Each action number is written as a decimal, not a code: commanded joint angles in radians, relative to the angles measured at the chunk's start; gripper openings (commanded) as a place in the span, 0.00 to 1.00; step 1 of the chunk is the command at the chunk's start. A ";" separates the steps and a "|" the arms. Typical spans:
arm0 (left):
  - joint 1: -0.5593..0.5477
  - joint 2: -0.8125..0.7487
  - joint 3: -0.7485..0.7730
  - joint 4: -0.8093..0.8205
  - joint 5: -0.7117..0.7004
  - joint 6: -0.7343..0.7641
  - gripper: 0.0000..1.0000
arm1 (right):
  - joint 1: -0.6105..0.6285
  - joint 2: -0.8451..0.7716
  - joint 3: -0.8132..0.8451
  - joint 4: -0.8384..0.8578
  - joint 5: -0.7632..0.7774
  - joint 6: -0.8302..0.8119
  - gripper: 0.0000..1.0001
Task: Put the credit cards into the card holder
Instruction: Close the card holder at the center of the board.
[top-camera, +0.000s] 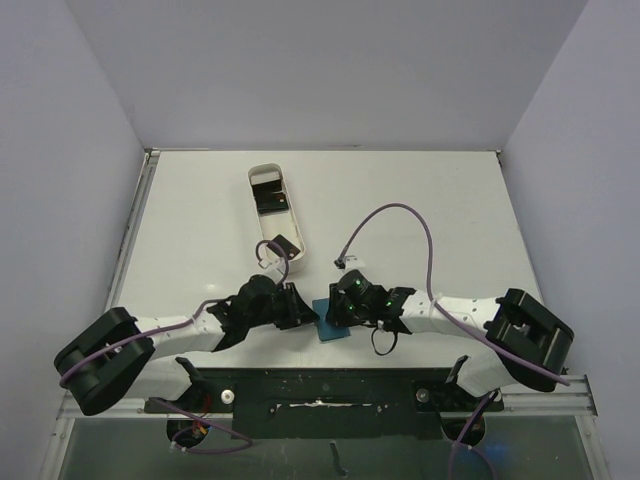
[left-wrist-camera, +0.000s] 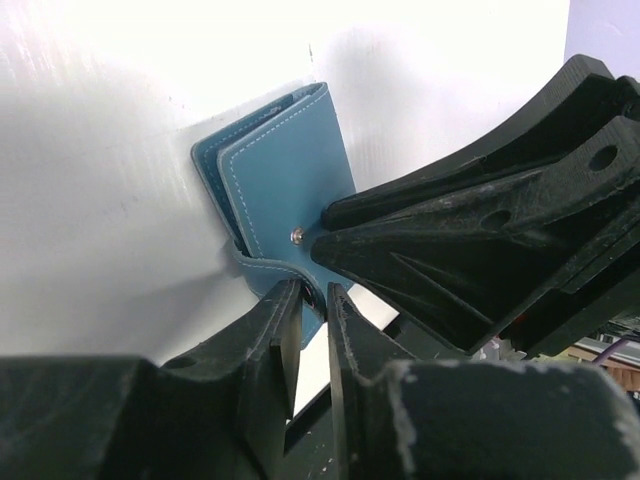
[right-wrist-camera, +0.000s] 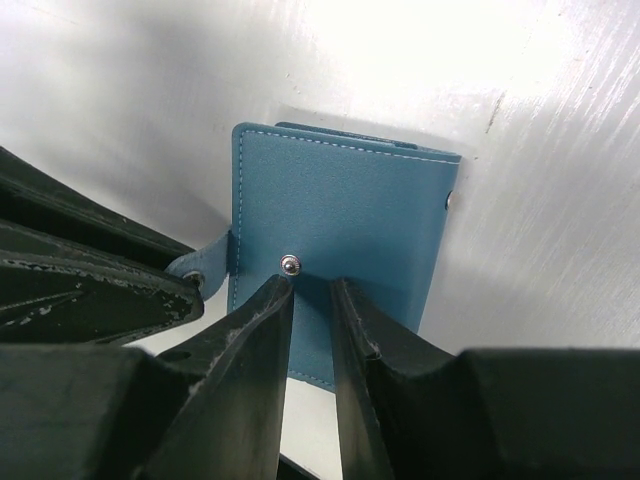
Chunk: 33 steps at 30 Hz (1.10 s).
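The card holder (top-camera: 330, 331) is a teal-blue wallet, folded flat on the table between both arms. My left gripper (left-wrist-camera: 315, 290) is at its closure tab (left-wrist-camera: 268, 272), jaws a narrow gap apart, with the tab's end lying between the tips. My right gripper (right-wrist-camera: 310, 285) rests its fingertips on the card holder's (right-wrist-camera: 350, 200) top panel beside the snap stud (right-wrist-camera: 289, 263), slightly open and holding nothing. In the top view, the black credit cards (top-camera: 268, 197) lie in the white tray, away from both grippers (top-camera: 305, 312) (top-camera: 342, 308).
The long white tray (top-camera: 292, 232) stands behind the left gripper, running toward the table's far side. A purple cable (top-camera: 400, 215) loops above the right arm. The two grippers' fingers sit very close together over the wallet.
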 joint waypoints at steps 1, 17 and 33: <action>0.021 -0.037 0.047 0.031 -0.014 0.029 0.19 | 0.010 -0.018 -0.045 0.006 0.011 -0.015 0.25; 0.076 -0.052 0.078 -0.007 -0.032 0.150 0.20 | 0.011 -0.053 -0.047 0.018 0.007 -0.017 0.25; 0.094 0.183 0.104 0.184 0.086 0.164 0.13 | 0.014 -0.085 -0.029 0.015 0.002 -0.020 0.26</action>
